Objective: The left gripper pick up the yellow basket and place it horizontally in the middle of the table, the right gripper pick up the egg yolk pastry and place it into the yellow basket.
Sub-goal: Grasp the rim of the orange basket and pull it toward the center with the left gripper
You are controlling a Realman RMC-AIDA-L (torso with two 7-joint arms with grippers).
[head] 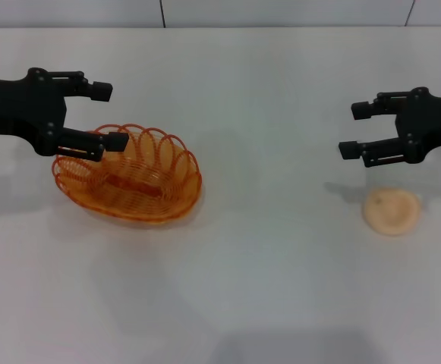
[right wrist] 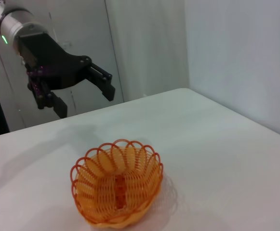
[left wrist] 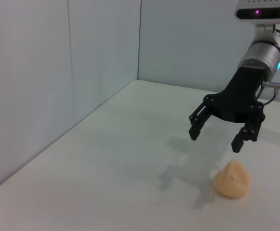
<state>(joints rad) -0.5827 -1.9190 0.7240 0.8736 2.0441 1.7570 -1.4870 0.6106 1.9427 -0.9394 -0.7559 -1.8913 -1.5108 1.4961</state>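
The yellow basket (head: 140,186) stands upright on the white table (head: 273,288), left of centre. My left gripper (head: 106,115) is open and empty, hovering above the basket's far left rim without touching it. The egg yolk pastry (head: 392,210) lies on the table at the right. My right gripper (head: 354,130) is open and empty, hovering just above and behind the pastry. The left wrist view shows the right gripper (left wrist: 221,132) over the pastry (left wrist: 232,179). The right wrist view shows the left gripper (right wrist: 84,96) raised above and beyond the basket (right wrist: 116,187).
Pale walls (left wrist: 58,72) stand along the table's far edge and sides. Bare tabletop lies between the basket and the pastry and along the front.
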